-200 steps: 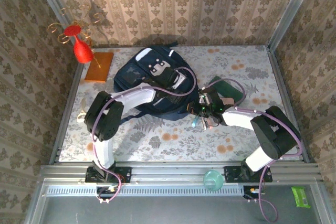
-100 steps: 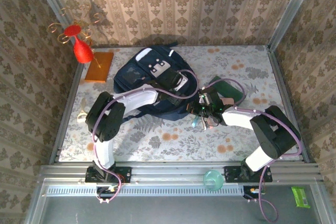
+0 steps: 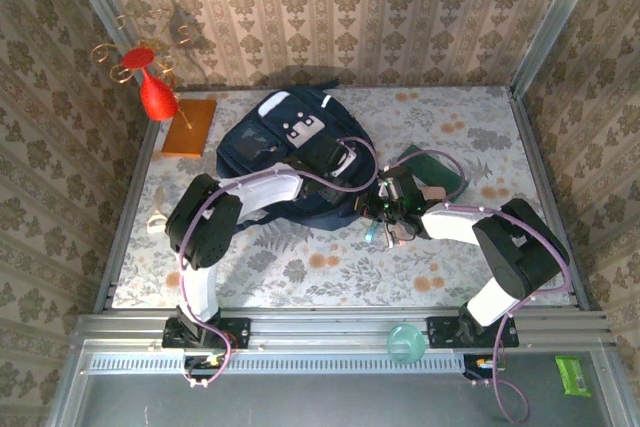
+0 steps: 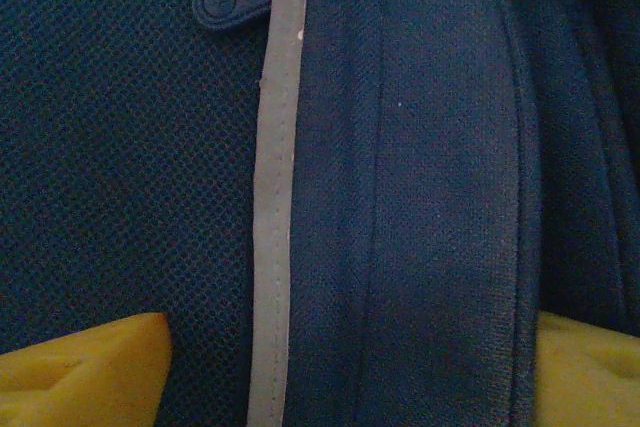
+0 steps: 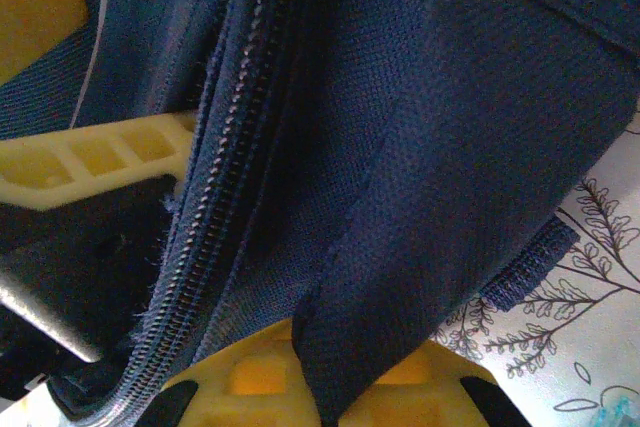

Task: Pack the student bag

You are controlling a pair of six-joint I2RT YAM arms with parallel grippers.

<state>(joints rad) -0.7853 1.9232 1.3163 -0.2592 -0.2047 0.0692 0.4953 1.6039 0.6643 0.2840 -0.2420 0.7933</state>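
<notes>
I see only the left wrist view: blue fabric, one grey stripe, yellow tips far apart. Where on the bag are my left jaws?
Observer: From the top, your left jaws are over the right side of the bag, just past its grey-white patch.
Operator: And the right jaws?
Observer: They are shut on the bag's edge fabric, next to the zipper.
Operator: Is anything near that side?
Observer: Yes, a dark green thing lies right of the bag.
</notes>
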